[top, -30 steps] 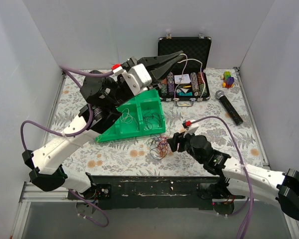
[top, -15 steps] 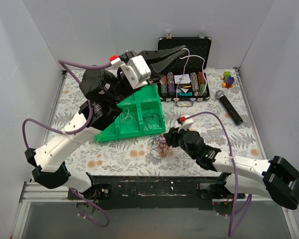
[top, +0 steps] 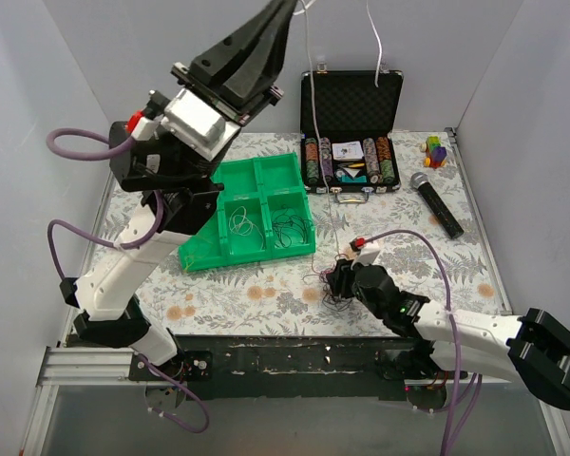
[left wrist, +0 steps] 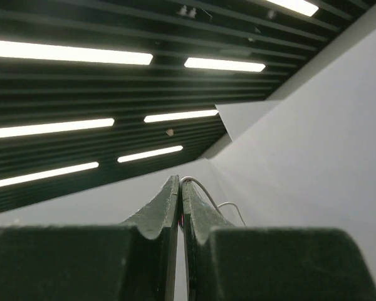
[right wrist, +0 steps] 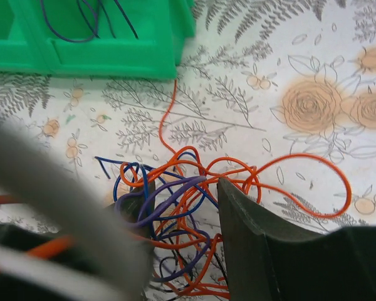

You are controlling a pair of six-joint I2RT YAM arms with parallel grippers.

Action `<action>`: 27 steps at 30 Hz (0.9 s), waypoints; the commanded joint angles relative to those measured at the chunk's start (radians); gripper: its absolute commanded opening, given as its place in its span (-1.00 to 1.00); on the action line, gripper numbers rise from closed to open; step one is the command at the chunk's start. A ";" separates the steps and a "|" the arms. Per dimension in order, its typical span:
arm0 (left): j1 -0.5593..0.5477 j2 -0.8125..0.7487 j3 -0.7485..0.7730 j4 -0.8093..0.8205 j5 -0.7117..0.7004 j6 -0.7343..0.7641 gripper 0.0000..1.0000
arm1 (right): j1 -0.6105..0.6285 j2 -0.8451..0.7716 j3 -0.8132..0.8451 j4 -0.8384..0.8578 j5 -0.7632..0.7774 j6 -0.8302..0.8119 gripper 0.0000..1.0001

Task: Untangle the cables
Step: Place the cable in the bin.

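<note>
Left claw (left wrist: 180, 182) pinches white cable (left wrist: 197, 183); right claw (right wrist: 175, 202) stands parted around tangled cables (right wrist: 166, 188), apparently loose.

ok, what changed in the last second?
The left gripper, shut on the white cable, swung high and drew it upward. The right gripper settled lower onto the tangle, its jaws narrowing but not yet closed. The green tray, poker-chip case and microphone stayed put.
</note>
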 commanded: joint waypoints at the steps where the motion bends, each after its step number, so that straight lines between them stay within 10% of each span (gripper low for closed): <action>1: -0.003 -0.008 0.079 0.125 0.006 0.180 -1.00 | 0.006 -0.037 -0.060 -0.064 0.033 0.078 0.04; 14: -0.003 0.012 0.087 0.309 -0.003 0.532 -1.00 | 0.006 -0.071 -0.099 -0.145 0.051 0.142 0.15; 20: -0.003 0.153 0.358 0.309 0.124 0.717 -1.00 | 0.006 -0.037 -0.117 -0.152 0.050 0.179 0.05; 27: -0.003 0.060 0.240 0.346 0.101 0.804 -1.00 | 0.006 -0.051 -0.123 -0.167 0.045 0.187 0.04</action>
